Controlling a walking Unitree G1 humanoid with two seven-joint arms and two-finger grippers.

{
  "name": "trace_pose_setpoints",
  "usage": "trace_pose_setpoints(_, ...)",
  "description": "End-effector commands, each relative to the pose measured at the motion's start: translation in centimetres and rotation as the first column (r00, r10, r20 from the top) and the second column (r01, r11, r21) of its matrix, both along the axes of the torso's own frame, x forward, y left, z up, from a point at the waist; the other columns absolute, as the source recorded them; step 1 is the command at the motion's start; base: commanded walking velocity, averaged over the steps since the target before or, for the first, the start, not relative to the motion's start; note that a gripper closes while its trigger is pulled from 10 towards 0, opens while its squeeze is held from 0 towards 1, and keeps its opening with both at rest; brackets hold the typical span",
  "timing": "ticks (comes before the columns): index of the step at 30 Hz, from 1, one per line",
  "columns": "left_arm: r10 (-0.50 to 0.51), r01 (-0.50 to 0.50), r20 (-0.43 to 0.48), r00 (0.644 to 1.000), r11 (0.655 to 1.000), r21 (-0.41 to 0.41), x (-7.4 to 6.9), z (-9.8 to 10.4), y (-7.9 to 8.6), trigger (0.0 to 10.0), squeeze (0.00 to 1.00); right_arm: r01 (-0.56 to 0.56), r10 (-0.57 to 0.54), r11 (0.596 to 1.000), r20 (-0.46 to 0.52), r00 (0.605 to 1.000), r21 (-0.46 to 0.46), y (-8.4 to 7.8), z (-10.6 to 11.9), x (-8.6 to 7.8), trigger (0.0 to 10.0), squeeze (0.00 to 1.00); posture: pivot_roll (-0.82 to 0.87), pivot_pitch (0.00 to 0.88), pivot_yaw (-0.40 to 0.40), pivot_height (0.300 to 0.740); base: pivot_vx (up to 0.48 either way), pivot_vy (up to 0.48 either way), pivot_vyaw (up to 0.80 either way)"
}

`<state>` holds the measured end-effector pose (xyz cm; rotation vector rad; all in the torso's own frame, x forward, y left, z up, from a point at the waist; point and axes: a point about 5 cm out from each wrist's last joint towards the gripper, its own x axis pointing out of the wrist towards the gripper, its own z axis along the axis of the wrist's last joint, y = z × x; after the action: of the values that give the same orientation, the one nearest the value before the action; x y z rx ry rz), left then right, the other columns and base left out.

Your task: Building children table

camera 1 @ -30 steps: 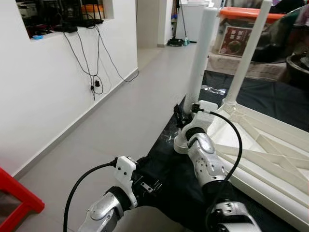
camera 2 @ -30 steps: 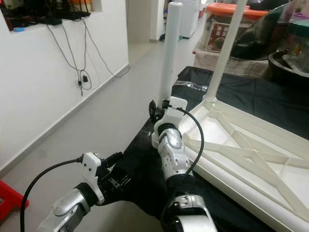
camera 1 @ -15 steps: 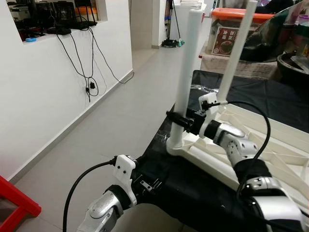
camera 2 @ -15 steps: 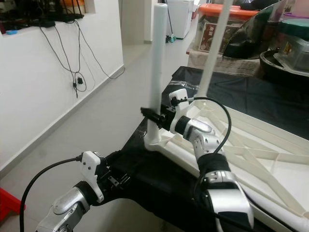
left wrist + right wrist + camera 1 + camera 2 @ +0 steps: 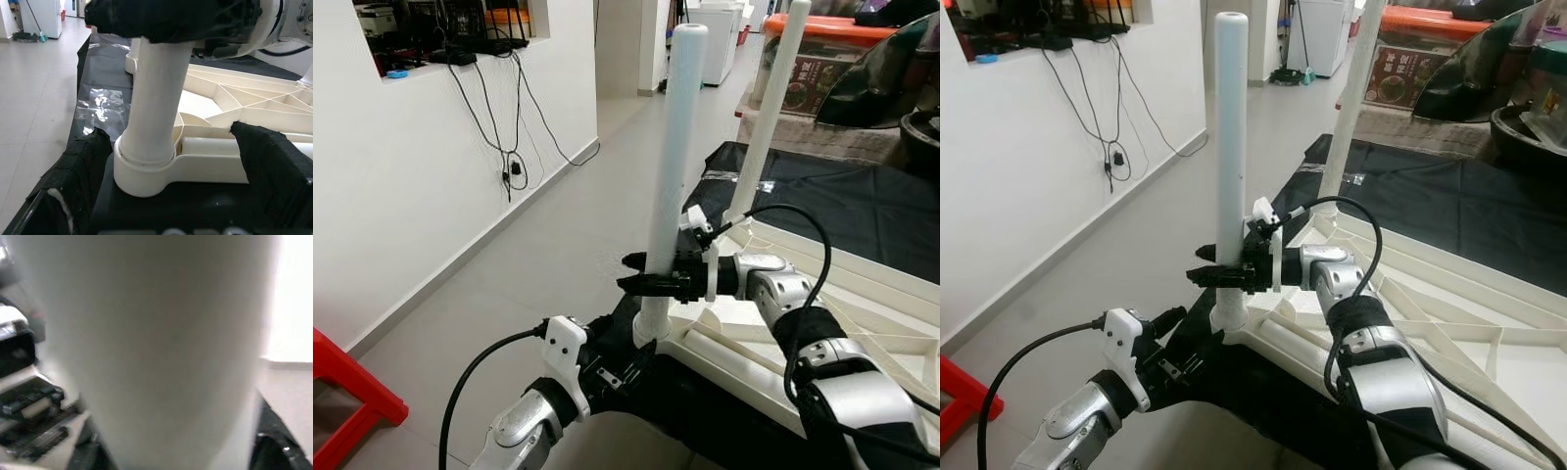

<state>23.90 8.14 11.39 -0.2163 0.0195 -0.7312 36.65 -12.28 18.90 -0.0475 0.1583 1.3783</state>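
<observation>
Right gripper clamps the upright white table leg near its base.

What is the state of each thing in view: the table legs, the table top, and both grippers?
near table leg: upright, seated in the corner socket, gripped low down.
far table leg: upright in its socket, untouched.
table top: upside down on the black sheet, ribs facing up.
right gripper: shut on the near table leg.
left gripper: open, low beside the leg's socket, holding nothing.
</observation>
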Motion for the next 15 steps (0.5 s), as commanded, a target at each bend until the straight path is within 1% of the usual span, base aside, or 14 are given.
trace_pose_setpoints(1, 0.000, 0.000, -0.007, 1.000, 1.000, 0.006, 0.0, -0.1, -0.1, 10.0, 0.00, 0.057, -0.055, 0.998, 0.059, 0.997, -0.038, 0.8, 0.3, 0.5, 0.0, 0.00, 0.09, 0.011, -0.037, 0.740, 0.000, 0.000, 0.00)
trace_pose_setpoints(4, 0.001, 0.000, -0.007, 1.000, 1.000, 0.006, 0.0, -0.1, -0.1, 10.0, 0.00, 0.081, -0.079, 0.996, 0.066, 0.995, -0.036, 0.8, 0.3, 0.7, 0.0, 0.00, 0.09, 0.011, -0.037, 0.740, 0.000, 0.000, 0.00)
trace_pose_setpoints(5, 0.000, 0.000, -0.008, 1.000, 1.000, 0.006, 0.0, -0.1, -0.1, 10.0, 0.00, 0.163, -0.160, 0.986, 0.094, 0.983, -0.024, 0.6, 0.4, 1.0, 0.0, 0.00, 0.09, 0.010, -0.039, 0.740, 0.000, 0.000, 0.00)
trace_pose_setpoints(6, 0.000, 0.000, -0.008, 1.000, 1.000, 0.006, 0.0, -0.1, -0.1, 10.0, 0.00, 0.216, -0.213, 0.976, 0.110, 0.971, -0.014, 0.5, 0.5, 1.3, 0.0, 0.00, 0.09, 0.010, -0.039, 0.740, 0.000, 0.000, 0.00)
trace_pose_setpoints(8, 0.000, 0.000, -0.008, 1.000, 1.000, 0.006, 0.0, -0.1, -0.1, 10.0, 0.00, 0.216, -0.213, 0.976, 0.110, 0.971, -0.014, 0.5, 0.5, 1.3, 0.0, 0.00, 0.09, 0.010, -0.039, 0.740, 0.000, 0.000, 0.00)
trace_pose_setpoints(9, 0.000, 0.000, -0.009, 1.000, 1.000, 0.006, 0.0, -0.1, -0.1, 10.0, 0.00, 0.325, -0.324, 0.946, 0.135, 0.936, 0.016, 0.3, 0.6, 1.8, 0.0, 0.00, 0.08, 0.008, -0.037, 0.740, 0.000, 0.000, 0.00)
trace_pose_setpoints(10, -0.001, 0.001, -0.009, 1.000, 1.000, 0.005, 0.0, -0.1, -0.1, 10.0, 0.00, 0.471, -0.474, 0.881, 0.116, 0.873, 0.051, -0.2, 0.5, 2.4, 0.0, 0.00, 0.08, 0.007, -0.036, 0.740, 0.000, 0.000, 0.00)
trace_pose_setpoints(11, -0.002, 0.002, -0.010, 1.000, 1.000, 0.005, 0.0, -0.1, -0.1, 10.0, 0.00, 0.593, -0.598, 0.802, 0.097, 0.796, 0.074, -0.7, 0.4, 2.9, 0.0, 0.00, 0.08, 0.007, -0.036, 0.740, 0.000, 0.000, 0.00)
trace_pose_setpoints(12, -0.002, 0.002, -0.010, 1.000, 1.000, 0.005, 0.0, -0.1, -0.1, 10.0, 0.00, 0.593, -0.598, 0.802, 0.097, 0.796, 0.074, -0.7, 0.4, 2.9, 0.0, 0.00, 0.08, 0.007, -0.036, 0.740, 0.000, 0.000, 0.00)
trace_pose_setpoints(13, -0.003, 0.003, -0.010, 1.000, 1.000, 0.004, 0.0, -0.1, -0.1, 10.0, 0.00, 0.753, -0.758, 0.652, 0.071, 0.648, 0.089, -1.8, -0.1, 3.4, 0.0, 0.00, 0.08, 0.004, -0.032, 0.740, 0.000, 0.000, 0.00)
trace_pose_setpoints(14, -0.004, 0.004, -0.011, 1.000, 1.000, 0.004, 0.0, -0.1, -0.1, 10.0, 0.00, 0.882, -0.886, 0.464, 0.046, 0.462, 0.087, -3.2, -0.8, 3.6, 0.0, 0.00, 0.07, 0.001, -0.029, 0.740, 0.000, 0.000, 0.00)
trace_pose_setpoints(15, -0.004, 0.004, -0.011, 1.000, 1.000, 0.004, 0.0, -0.1, -0.1, 10.0, 0.00, 0.882, -0.886, 0.464, 0.046, 0.462, 0.087, -3.2, -0.8, 3.6, 0.0, 0.00, 0.07, 0.001, -0.029, 0.740, 0.000, 0.000, 0.00)
